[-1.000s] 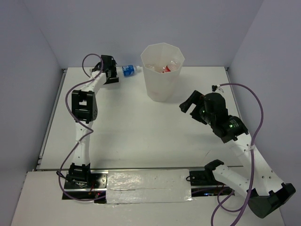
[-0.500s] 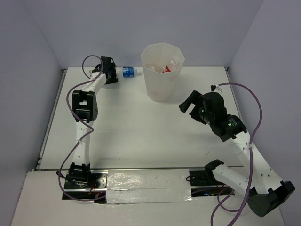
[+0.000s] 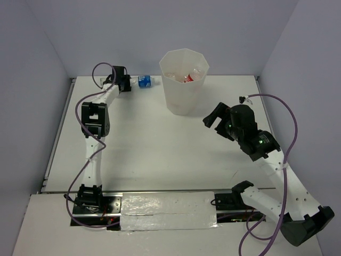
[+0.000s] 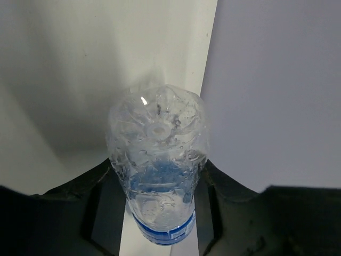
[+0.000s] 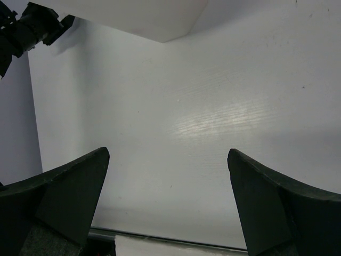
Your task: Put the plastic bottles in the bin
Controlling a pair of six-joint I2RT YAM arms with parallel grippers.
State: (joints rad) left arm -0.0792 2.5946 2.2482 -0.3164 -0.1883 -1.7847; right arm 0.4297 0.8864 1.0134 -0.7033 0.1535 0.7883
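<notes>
Along the far edge of the counter, between the far-left corner and the bin, I see the left jaws clenched around the blue-label bottle, which is turned on its side. The right jaws are released, spread wide above bare counter toward the right edge. The bin stands upright at the middle of the far edge, with a red-label bottle showing inside.

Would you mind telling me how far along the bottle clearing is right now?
Nearly finished, it seems. Done: the bin holds bottles, a red-label bottle showing; the count is unclear. In hand: the left fingers flank the blue-label bottle lying at the far edge of the table, grip unconfirmed. Left: dropping it in the bin. The right fingers are open and empty.
</notes>
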